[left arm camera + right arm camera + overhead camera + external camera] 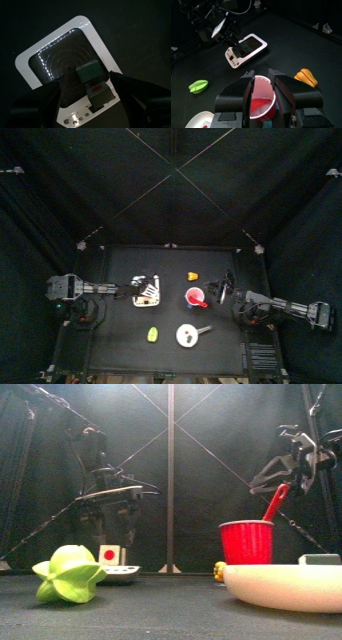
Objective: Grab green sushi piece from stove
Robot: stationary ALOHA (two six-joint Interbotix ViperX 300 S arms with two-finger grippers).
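Left wrist view, green sushi piece (90, 75) on stove (83, 27) (dark hob ringed white), left hand (90, 99) spread apart

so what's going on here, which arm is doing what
The left arm hangs right over the white stove with its fingers wide open, above the green sushi piece that lies on the stove's dark top. Nothing is gripped yet. The right arm rests on the other side, its gripper just above the red cup. A green star-shaped toy, an orange toy and a white dish also sit on the table.
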